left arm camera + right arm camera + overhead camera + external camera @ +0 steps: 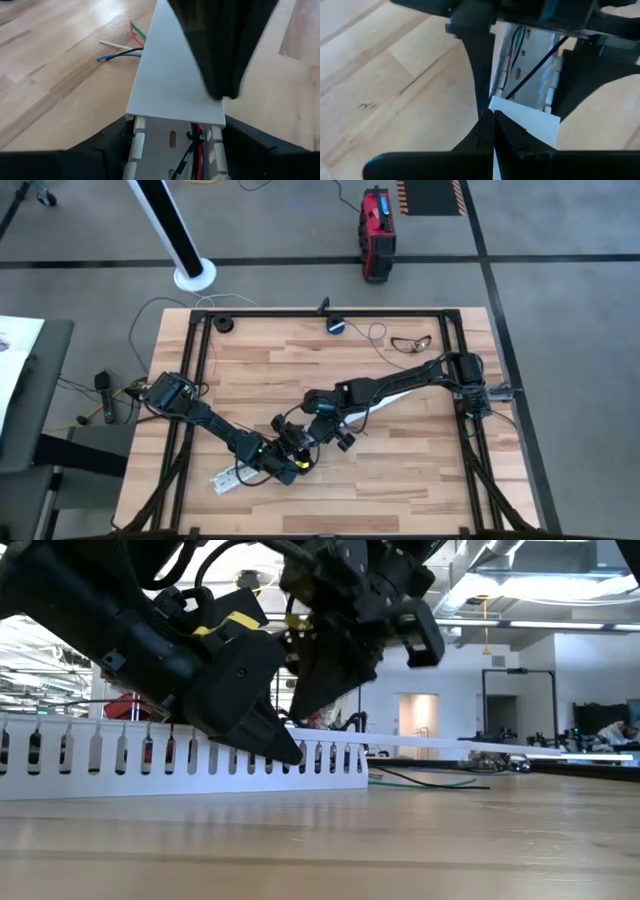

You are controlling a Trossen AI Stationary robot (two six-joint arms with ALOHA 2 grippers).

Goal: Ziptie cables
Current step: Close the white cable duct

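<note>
Inside the slotted white duct (pixel 170 145) (plastic) lie thin cables (pixel 196 142).

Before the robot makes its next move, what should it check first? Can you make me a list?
1. The right gripper is pinching the flat white cover: ok, its fingers are shut on the cover's edge.
2. The left gripper is holding the slotted channel: ok, its fingers sit on both sides.
3. The cables lie inside the channel: ok where they show. The rest is hidden under the cover.
4. The cover is lined up over the channel: ok in the left wrist view.
5. The cover is pressed fully down: cannot tell.
6. The coloured cable ends sticking out sideways are free of pinching: cannot tell.
</note>
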